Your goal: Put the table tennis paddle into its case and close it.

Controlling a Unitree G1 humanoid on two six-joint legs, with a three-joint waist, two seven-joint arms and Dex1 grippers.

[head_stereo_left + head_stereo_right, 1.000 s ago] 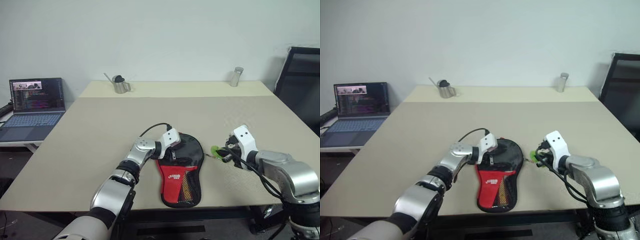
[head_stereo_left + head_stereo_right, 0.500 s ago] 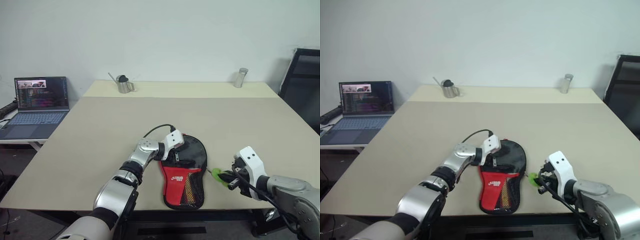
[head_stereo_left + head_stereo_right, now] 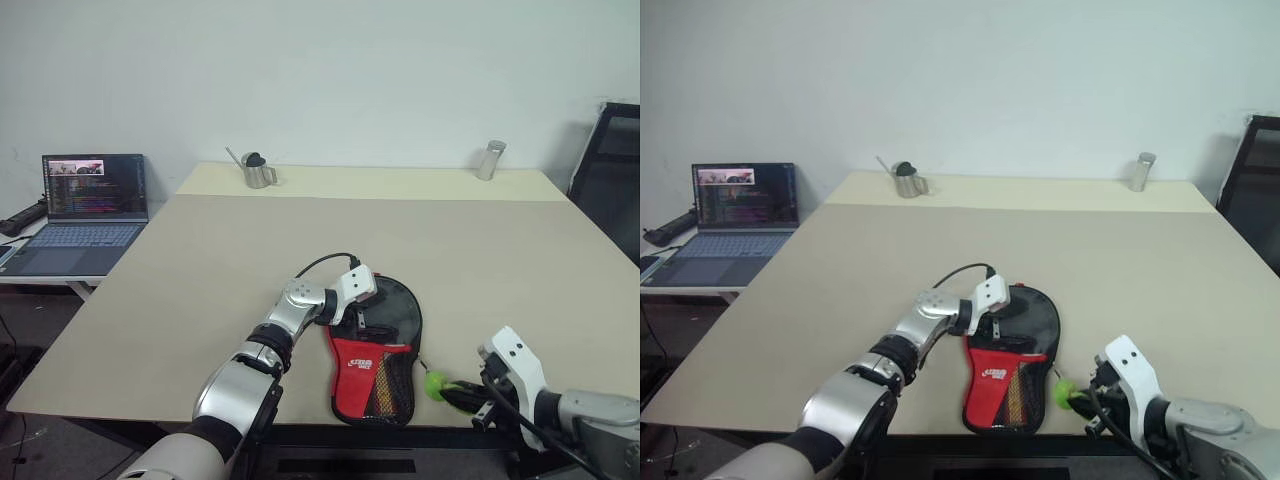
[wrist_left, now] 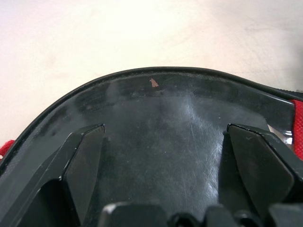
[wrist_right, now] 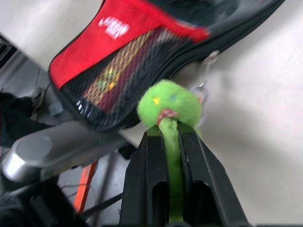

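The case (image 3: 375, 352), a black and red paddle-shaped pouch with a mesh pocket, lies flat near the table's front edge. My left gripper (image 3: 361, 314) rests open on its round black part, and the left wrist view shows both fingers (image 4: 83, 163) spread on that glossy surface (image 4: 161, 99). My right gripper (image 3: 463, 396) is to the right of the case's narrow end, shut on the fluffy green zipper tag (image 3: 434, 385). In the right wrist view the green tag (image 5: 169, 106) sits just past the closed fingertips, beside the case (image 5: 128, 47). The table tennis paddle is inside the case, its striped handle showing through the mesh.
An open laptop (image 3: 90, 205) sits on a low side table at the left. A small metal jug (image 3: 258, 170) and a metal cup (image 3: 489, 160) stand at the beige table's (image 3: 480, 260) far edge. A black chair (image 3: 610, 160) is at the right.
My right gripper has drawn back toward the table's front edge, taking the green tag along the case's right side. The left gripper stays on the case. The camera has shifted.
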